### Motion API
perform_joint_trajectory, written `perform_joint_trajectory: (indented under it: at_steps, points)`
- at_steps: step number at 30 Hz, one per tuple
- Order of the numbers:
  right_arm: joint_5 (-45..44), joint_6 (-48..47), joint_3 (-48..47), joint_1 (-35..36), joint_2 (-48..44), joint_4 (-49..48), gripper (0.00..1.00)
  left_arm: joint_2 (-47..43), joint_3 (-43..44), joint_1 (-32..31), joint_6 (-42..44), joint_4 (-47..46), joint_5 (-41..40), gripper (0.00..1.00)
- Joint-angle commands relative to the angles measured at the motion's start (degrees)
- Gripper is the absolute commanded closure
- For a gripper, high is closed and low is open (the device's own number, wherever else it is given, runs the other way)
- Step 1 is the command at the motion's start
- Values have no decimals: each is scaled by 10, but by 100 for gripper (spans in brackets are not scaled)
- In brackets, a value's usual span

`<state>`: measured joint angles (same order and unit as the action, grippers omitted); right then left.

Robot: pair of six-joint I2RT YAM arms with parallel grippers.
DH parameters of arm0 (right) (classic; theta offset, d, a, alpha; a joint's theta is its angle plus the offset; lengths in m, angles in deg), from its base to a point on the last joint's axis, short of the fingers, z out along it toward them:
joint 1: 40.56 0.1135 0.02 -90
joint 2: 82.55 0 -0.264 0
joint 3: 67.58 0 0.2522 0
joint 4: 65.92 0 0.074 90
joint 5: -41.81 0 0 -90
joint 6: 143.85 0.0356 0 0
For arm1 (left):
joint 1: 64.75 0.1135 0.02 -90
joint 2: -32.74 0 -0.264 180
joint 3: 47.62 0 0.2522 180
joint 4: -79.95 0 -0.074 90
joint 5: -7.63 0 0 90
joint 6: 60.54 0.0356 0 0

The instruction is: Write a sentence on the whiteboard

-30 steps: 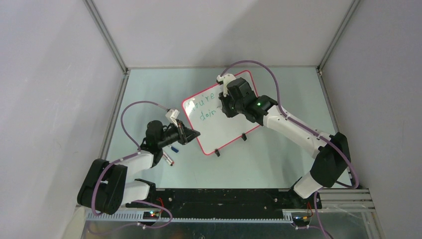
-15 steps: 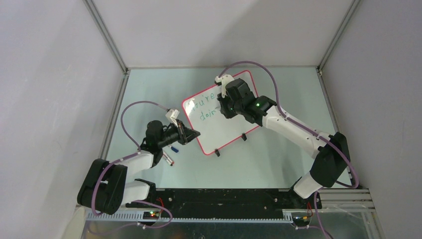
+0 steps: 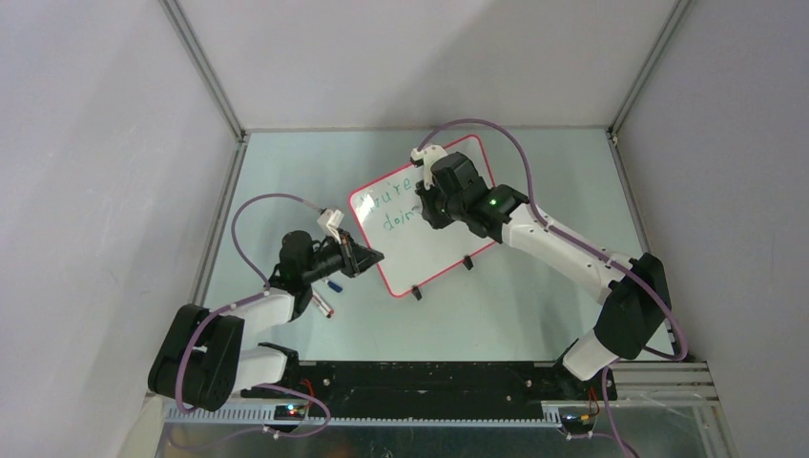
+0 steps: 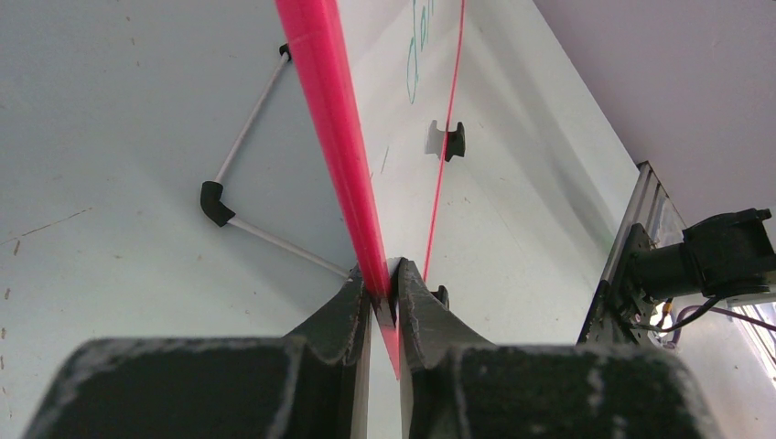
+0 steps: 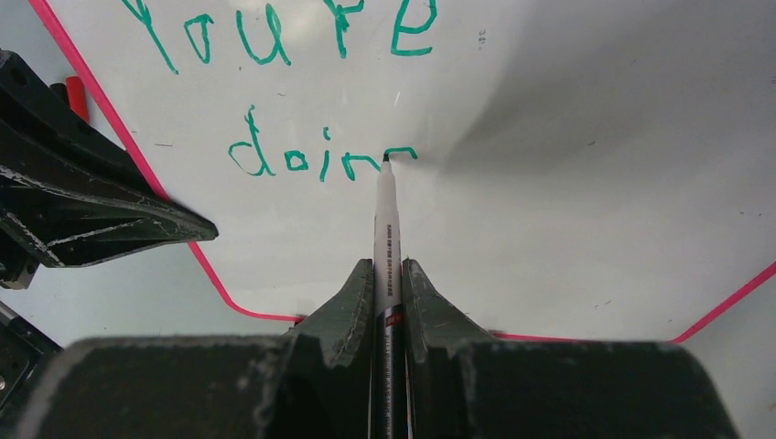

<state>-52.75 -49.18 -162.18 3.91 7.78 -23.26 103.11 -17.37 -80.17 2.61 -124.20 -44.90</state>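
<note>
Pale table (image 3: 534,305): left gripper (image 4: 384,285) pinches the whiteboard (image 3: 425,250) rim; right gripper (image 5: 388,274), clamped on a marker (image 5: 384,215), writes "doin", with a "g" likely next.

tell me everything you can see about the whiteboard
The whiteboard is a glossy white rectangle with rounded corners and a thin red-pink rim. It sits askew on the table, with two small black clip feet along its near edge. Green handwriting on it reads "you're doin". The left pincer is shut on its rim, and the tip of the marker held in the right pincer touches the surface at the end of the writing.
</note>
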Motion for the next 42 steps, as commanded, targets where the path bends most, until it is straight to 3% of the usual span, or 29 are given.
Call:
perform_joint_trajectory:
  at_steps: [1,42]
  points:
    - [-9,-4,5,3,-12,0,100,2,4,-1,53,38,-39,93]
    - [-32,3,-6,-9,-12,-12,100,1,4,-2,53,39,-39,93]
